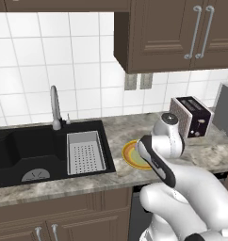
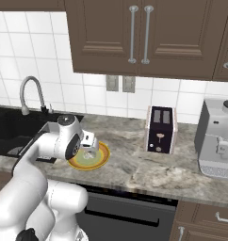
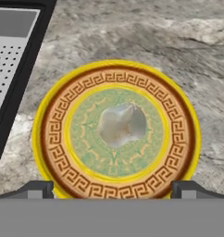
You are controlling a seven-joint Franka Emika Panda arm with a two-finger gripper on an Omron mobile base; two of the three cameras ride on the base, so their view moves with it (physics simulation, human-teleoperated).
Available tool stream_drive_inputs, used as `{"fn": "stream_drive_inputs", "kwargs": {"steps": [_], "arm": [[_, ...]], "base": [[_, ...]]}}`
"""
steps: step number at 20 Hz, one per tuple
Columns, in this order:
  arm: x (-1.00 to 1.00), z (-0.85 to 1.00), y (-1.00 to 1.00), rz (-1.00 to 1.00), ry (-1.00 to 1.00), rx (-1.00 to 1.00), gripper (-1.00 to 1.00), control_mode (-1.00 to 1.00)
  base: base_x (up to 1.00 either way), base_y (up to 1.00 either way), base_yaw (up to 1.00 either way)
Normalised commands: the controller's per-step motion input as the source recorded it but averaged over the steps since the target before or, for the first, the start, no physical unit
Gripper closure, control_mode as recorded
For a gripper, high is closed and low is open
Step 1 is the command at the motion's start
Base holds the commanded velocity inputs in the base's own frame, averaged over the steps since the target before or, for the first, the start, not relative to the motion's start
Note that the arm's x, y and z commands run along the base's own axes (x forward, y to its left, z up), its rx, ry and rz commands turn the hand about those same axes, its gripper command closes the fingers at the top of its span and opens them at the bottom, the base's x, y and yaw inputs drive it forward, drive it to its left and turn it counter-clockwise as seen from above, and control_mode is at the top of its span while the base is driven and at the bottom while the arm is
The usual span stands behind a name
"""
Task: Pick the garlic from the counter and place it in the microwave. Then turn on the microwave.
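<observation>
The two dark fingertips (image 3: 40, 189) stand wide apart, empty, at the bottom of the hand view, and the gripper (image 3: 112, 190) hangs straight above a plate (image 3: 49, 134). One garlic (image 3: 121, 124), a lumpy off-white bulb, lies alone in the green middle of that plate, inside its brown key-patterned band and yellow rim, touching nothing else. The plate sits flat on the marbled counter (image 3: 146, 32), with bare stone open from about twelve round to five o'clock; at nine to eleven o'clock the black edge of the sink (image 1: 40, 146) runs close beside it, and a perforated grey strainer tray (image 1: 85, 153) rests in the sink's near corner. From the base views, one curved faucet (image 2: 31, 92) stands behind the sink, one silver-and-black toaster (image 2: 160, 129) stands on the counter well apart from the plate, and a grey coffee machine (image 2: 217, 141) sits farther along. Brown wall cabinets (image 2: 134, 33) hang above, well clear of the arm.
</observation>
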Motion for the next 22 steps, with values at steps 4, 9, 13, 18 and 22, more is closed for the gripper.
{"fn": "stream_drive_inputs", "kwargs": {"steps": [4, 9, 13, 18, 22], "arm": [[0.00, -0.23, 0.00, 0.00, -0.06, 0.00, -1.00, -1.00], [0.00, -0.22, 0.00, 0.00, -0.09, 0.00, -1.00, -1.00], [0.00, -0.20, 0.00, 0.00, -0.12, 0.00, -1.00, -1.00], [0.00, -0.27, 0.00, 0.00, -0.11, 0.00, -1.00, -1.00], [-0.28, -0.33, -0.01, 0.00, -0.15, 0.00, -1.00, -1.00]], "base": [[0.00, 0.00, 0.00], [0.00, 0.00, 0.00], [0.00, 0.00, 0.00], [0.00, 0.00, 0.00], [0.00, 0.00, 0.00]]}}
